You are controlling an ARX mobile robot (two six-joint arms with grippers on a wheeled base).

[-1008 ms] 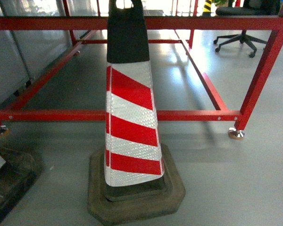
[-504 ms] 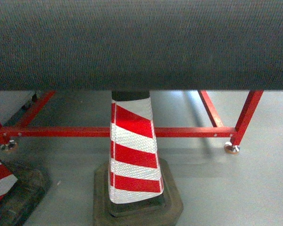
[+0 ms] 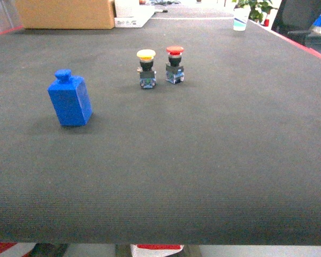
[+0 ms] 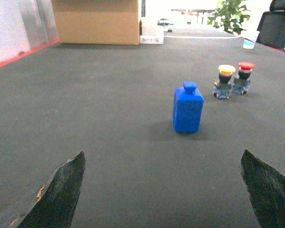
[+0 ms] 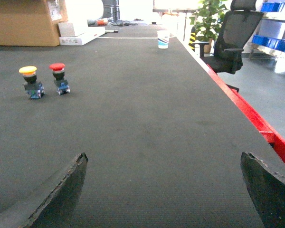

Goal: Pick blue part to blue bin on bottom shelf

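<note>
The blue part [image 3: 70, 100], a small bottle-shaped block, stands upright on the dark table mat [image 3: 203, 150] at the left of the head view. In the left wrist view the blue part [image 4: 187, 108] lies ahead and slightly right of my left gripper [image 4: 162, 154], which is open with nothing between its fingers [image 4: 61, 190]. Open too is my right gripper [image 5: 164, 156], empty, over bare mat near the table's right edge. Neither gripper shows in the head view. Blue bins on a shelf are in view at the top right of the right wrist view.
A yellow push button [image 3: 146, 68] and a red push button [image 3: 174, 64] stand side by side behind the blue part. A cardboard box [image 3: 67, 13] sits at the far left edge, a cup [image 3: 239, 19] at the back right. The red table edge [image 5: 247, 114] and an office chair [image 5: 235, 40] lie right.
The head view has risen from the floor, with its striped cone and red frame, past the table's front edge to the tabletop.
</note>
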